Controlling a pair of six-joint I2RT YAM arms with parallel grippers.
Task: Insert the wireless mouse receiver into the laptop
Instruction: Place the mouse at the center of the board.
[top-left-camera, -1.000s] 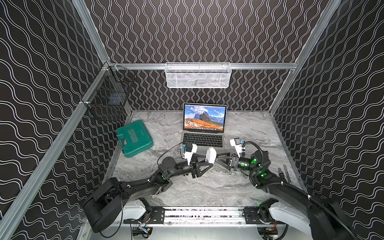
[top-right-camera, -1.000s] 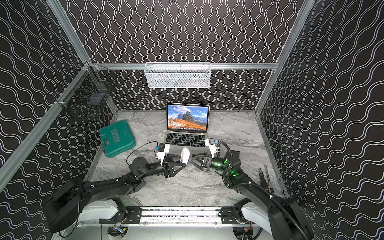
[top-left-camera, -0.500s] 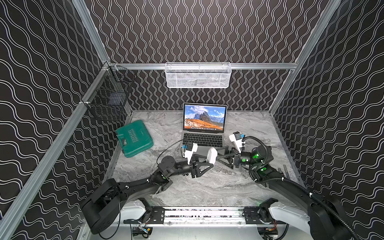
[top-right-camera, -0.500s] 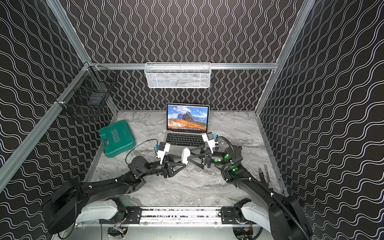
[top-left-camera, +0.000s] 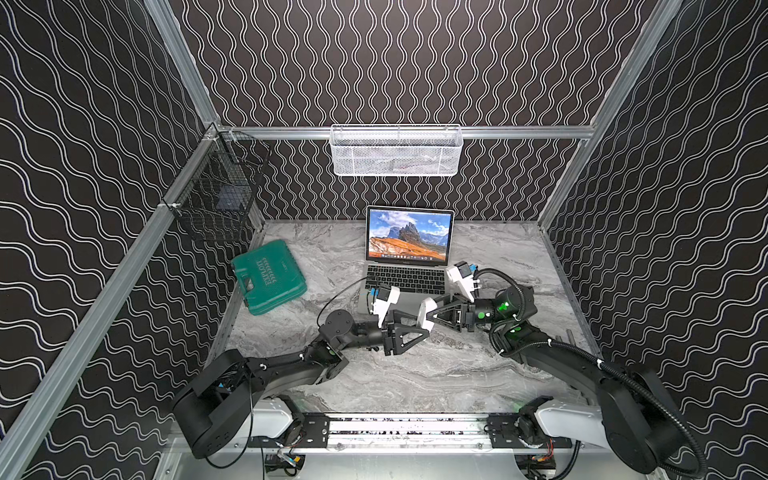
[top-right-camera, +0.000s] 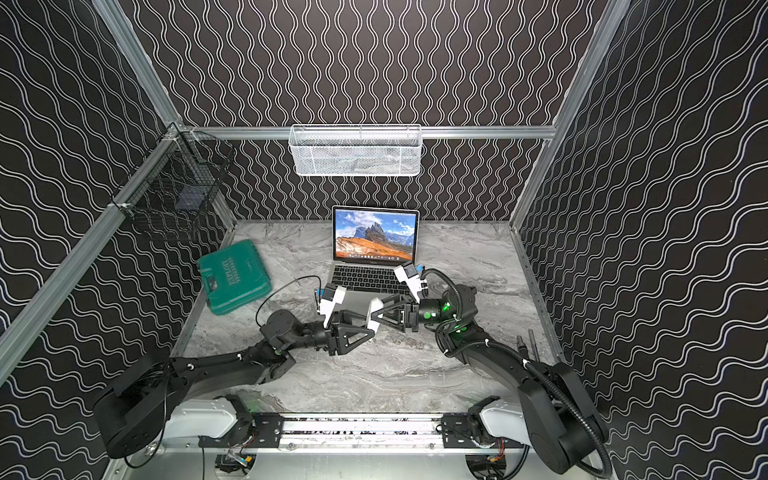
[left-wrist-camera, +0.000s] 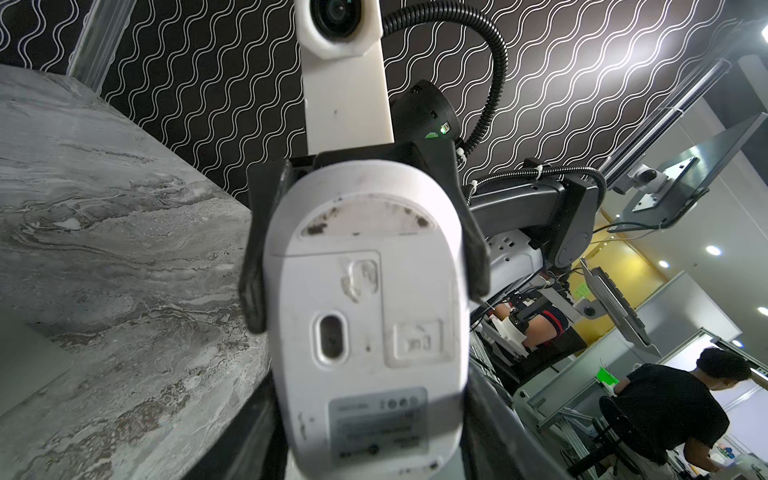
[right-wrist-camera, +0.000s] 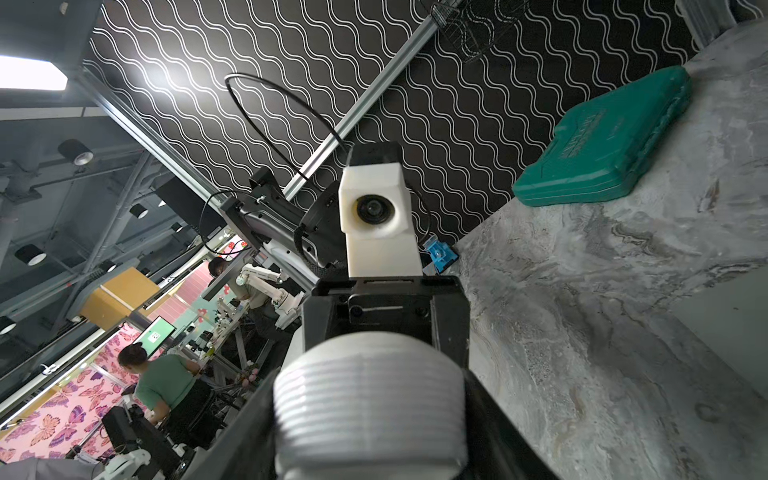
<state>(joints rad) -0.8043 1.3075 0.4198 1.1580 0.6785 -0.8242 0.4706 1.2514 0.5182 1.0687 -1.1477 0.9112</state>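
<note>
Near laptop (top-left-camera: 407, 282)'s front edge, mouse (top-left-camera: 427, 312) in left end effector (top-left-camera: 420, 323)

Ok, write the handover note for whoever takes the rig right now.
Left gripper: shut on the mouse, near the laptop's front edge.
Right gripper: jaws against the mouse's far end.
Done: mouse lifted, both grippers on it.
To do: take out the receiver, not in view now; plug it into the open laptop.
</note>
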